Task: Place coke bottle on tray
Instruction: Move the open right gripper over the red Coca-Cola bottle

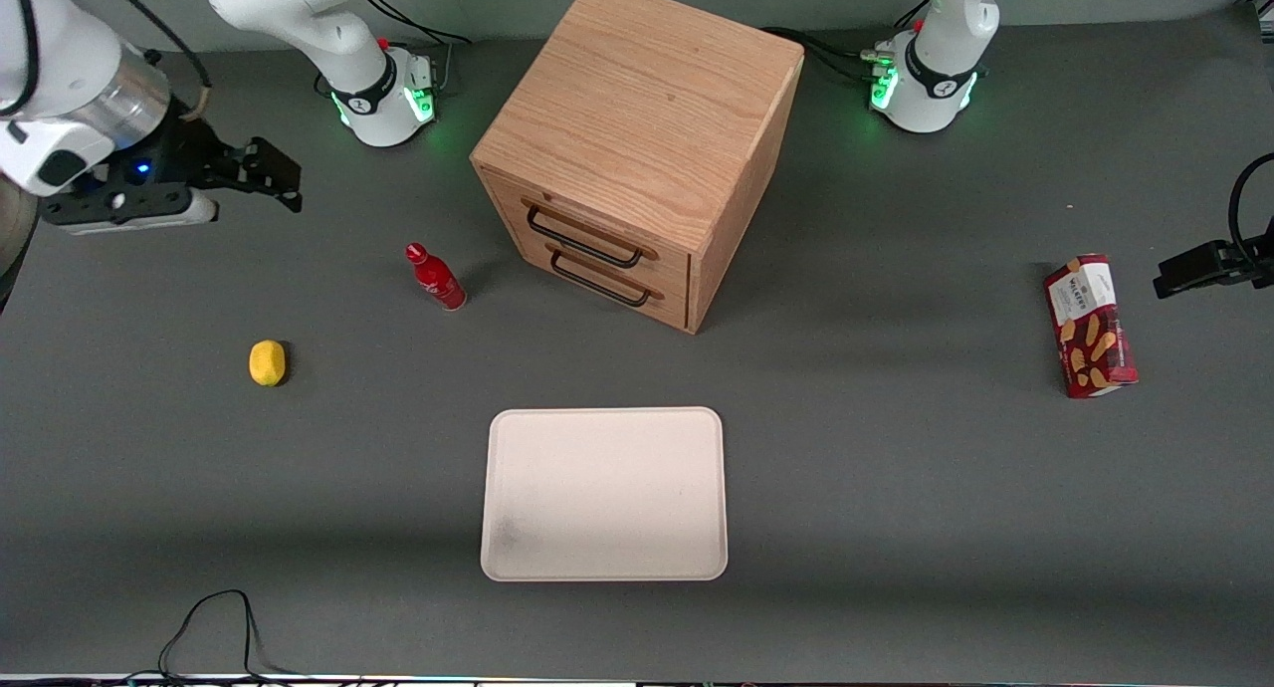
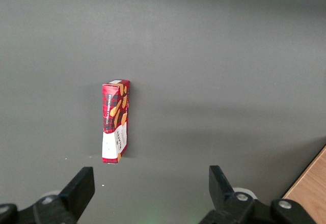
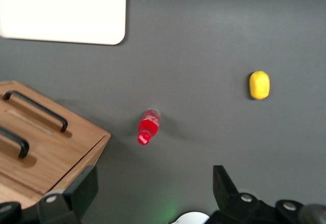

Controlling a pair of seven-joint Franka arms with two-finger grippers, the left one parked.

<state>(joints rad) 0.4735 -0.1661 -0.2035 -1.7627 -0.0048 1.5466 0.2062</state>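
Pincer (image 1: 271,174) spread wide, well apart from upright coke bottle (image 1: 435,277): off-centre approach risks toppling it short of tray (image 1: 604,493).

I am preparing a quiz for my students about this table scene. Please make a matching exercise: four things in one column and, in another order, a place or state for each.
Things:
1. coke bottle
2. tray
3. lemon
4. tool

Places or states:
A. open, raised above the table at the working arm's end
B. nearest to the front camera, nothing on it
C. standing on the table beside the wooden drawer cabinet
D. lying on the table, nearer to the front camera than the bottle

Right pairs: 1-C, 2-B, 3-D, 4-A
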